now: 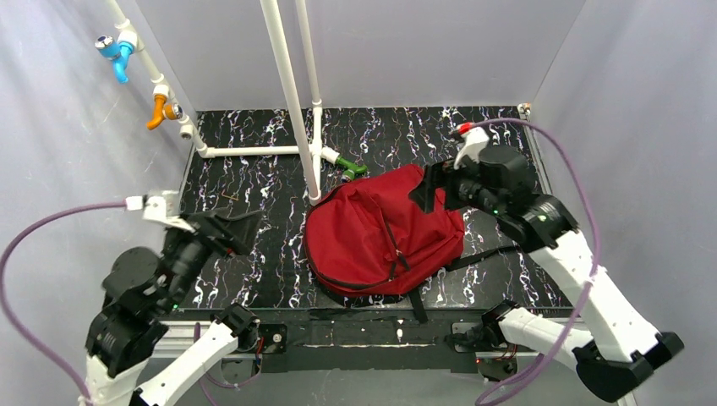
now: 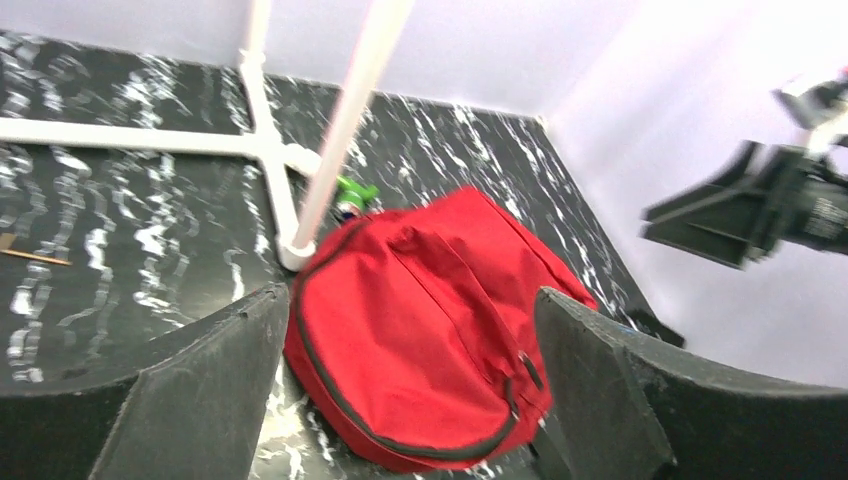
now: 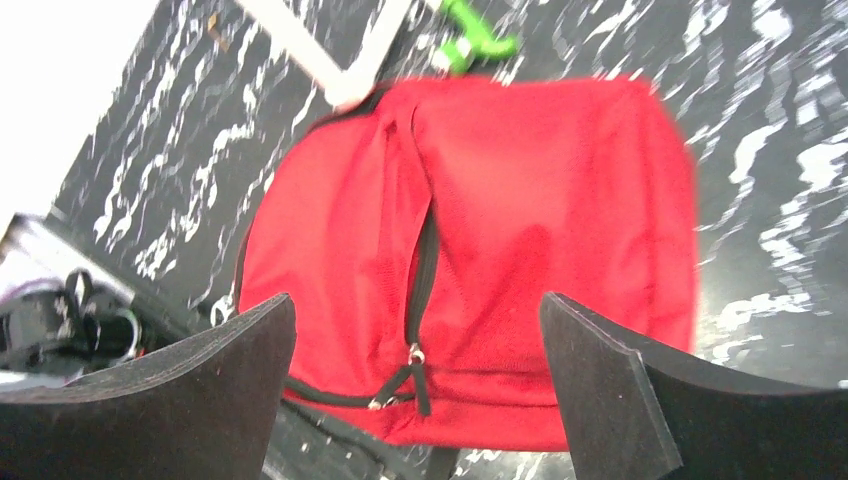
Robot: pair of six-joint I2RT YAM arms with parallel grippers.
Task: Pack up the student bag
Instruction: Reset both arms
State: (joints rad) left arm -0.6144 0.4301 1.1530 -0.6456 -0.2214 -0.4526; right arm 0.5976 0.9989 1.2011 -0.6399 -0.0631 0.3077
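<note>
Spread and empty, the left fingers (image 2: 190, 400) hang well off the bag's (image 1: 385, 233) left side. The bag lies flat on the desk (image 1: 254, 169), long axis near-left to far-right. The right fingers (image 3: 160, 400), likewise spread and empty, hover over its far-right end, the nearer pair.

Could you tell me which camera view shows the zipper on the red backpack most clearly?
The right wrist view: the zipper runs down the student bag in mid-frame, pulls visible at its lower end. The top external view shows it small; the left wrist view shows it slanted.
</note>
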